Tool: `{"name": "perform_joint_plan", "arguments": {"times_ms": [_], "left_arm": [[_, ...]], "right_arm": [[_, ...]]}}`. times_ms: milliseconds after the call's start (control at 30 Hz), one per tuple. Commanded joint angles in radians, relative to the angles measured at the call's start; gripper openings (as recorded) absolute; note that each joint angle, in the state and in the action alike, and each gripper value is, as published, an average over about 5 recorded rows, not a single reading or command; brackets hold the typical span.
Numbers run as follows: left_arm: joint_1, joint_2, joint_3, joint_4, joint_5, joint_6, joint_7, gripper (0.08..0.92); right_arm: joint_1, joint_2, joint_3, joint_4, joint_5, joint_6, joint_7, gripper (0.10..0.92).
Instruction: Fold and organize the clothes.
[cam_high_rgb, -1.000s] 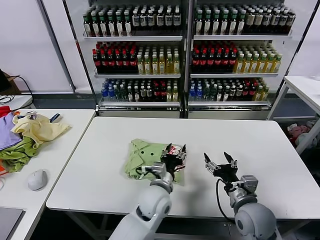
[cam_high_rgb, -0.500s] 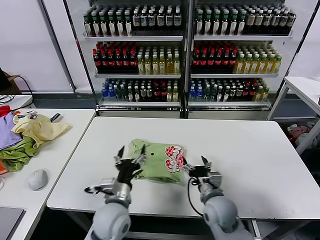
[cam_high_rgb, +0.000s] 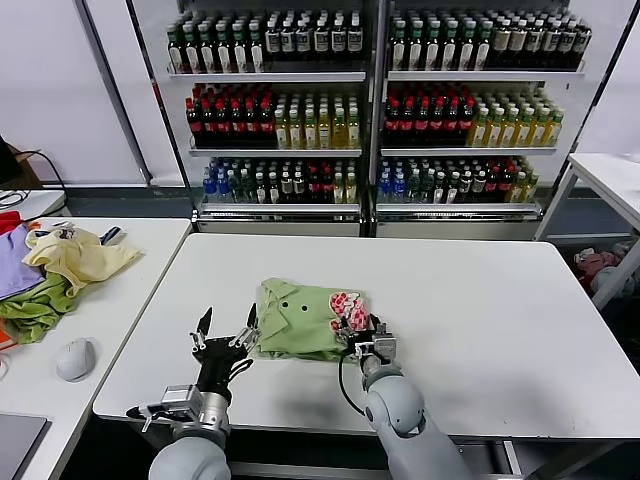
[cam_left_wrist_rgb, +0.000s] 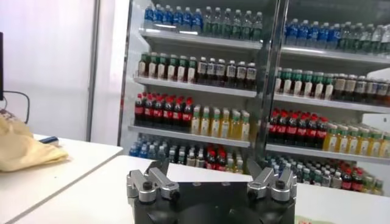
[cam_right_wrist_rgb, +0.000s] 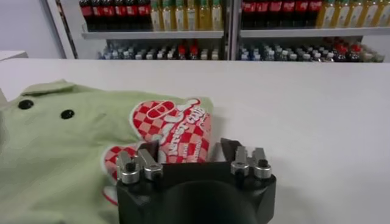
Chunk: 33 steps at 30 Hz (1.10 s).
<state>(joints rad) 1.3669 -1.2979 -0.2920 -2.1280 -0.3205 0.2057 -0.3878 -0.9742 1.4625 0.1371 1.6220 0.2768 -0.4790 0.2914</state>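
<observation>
- One light green polo shirt lies folded into a compact bundle near the middle of the white table, collar buttons up and its red-and-white patch at the end nearest the right arm.
- The right gripper sits at the shirt's near right corner, right by the patch; in the right wrist view the patch lies just ahead of the gripper, reaching down between its fingers.
- Its jaws stand partly apart, one fingertip over the patch edge, the other over bare table; they do not pinch the cloth yet.
- The left gripper hovers just off the shirt's left edge, apart from the fabric, fingers spread wide and holding nothing.
- In the left wrist view the left gripper's fingers point across the table toward the bottle shelves; only a sliver of the shirt shows at the bottom right edge of that view.
- A pale yellow garment and a darker green cloth lie heaped together on the side table.
</observation>
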Motion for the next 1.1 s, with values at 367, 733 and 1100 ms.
{"name": "perform_joint_plan", "arguments": {"times_ms": [367, 733, 1100], "left_arm": [[0.041, 0.028, -0.023, -0.027, 0.008, -0.016, 0.001, 0.823], [0.016, 0.025, 0.013, 0.001, 0.021, -0.015, 0.017, 0.823], [0.009, 0.035, 0.033, 0.0, 0.022, -0.012, 0.047, 0.823]], "right_arm": [[0.134, -0.19, 0.046, -0.082, -0.026, -0.001, -0.097, 0.336], [0.116, -0.294, 0.139, -0.09, -0.086, 0.223, -0.217, 0.179], [-0.218, -0.276, 0.359, 0.252, -0.082, 0.253, -0.19, 0.481]]}}
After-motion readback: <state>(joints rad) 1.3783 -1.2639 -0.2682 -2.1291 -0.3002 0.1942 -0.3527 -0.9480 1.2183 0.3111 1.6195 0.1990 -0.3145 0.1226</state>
